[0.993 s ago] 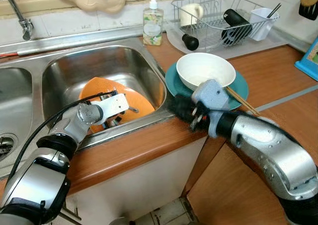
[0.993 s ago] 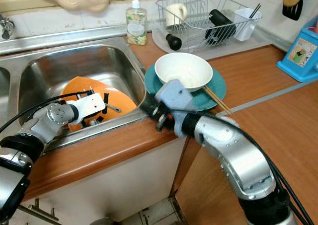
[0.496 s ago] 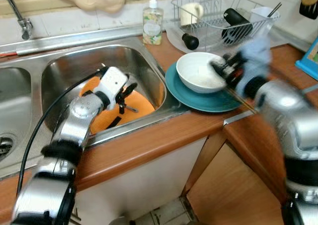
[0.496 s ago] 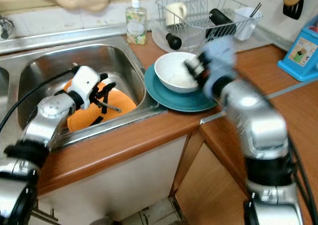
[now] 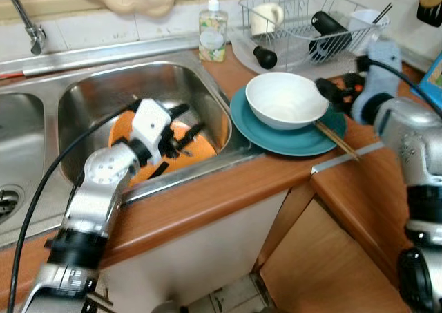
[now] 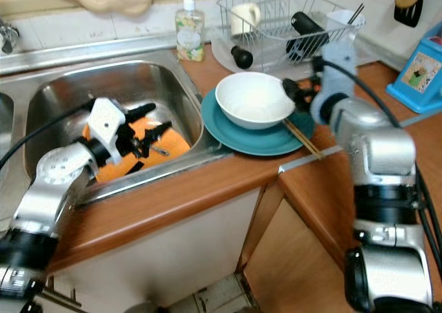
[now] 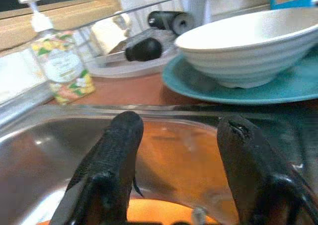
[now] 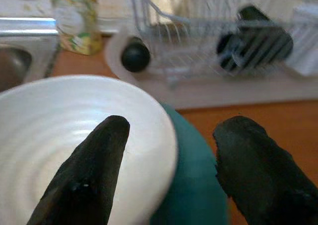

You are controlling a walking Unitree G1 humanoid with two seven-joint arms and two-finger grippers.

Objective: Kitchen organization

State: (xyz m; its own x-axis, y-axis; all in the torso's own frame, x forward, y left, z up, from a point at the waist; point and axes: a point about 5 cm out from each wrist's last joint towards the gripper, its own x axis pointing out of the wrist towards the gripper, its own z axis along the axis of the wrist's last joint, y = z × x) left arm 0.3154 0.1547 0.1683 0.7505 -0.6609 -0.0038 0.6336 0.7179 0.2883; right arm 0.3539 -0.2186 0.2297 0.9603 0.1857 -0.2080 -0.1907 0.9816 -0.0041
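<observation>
Left eye view gives me the wooden worktop (image 5: 207, 202) with a steel sink (image 5: 97, 85) set into it. An orange plate (image 5: 200, 147) lies in the sink basin, and my left gripper (image 5: 185, 123) hangs just above it with its fingers spread apart, holding nothing. On the worktop just beside the sink's edge sits a teal plate (image 5: 276, 144) with a white bowl (image 5: 284, 100) on top of it. A pair of chopsticks (image 5: 338, 141) rests across the teal plate's rim on the side away from the sink. My right gripper (image 5: 330, 90) is at the bowl's rim, on that same side. Behind, toward the wall, I see a soap bottle (image 5: 212, 30) and a wire dish rack (image 5: 311, 26).

Left wrist view shows me both black fingers (image 7: 112, 155) parted over the orange plate, with the sink wall, teal plate and bowl beyond them.

Right wrist view has the fingers (image 8: 97, 160) wide apart, one over the bowl's inside, the other outside the rim above the teal plate; nothing is gripped.
</observation>
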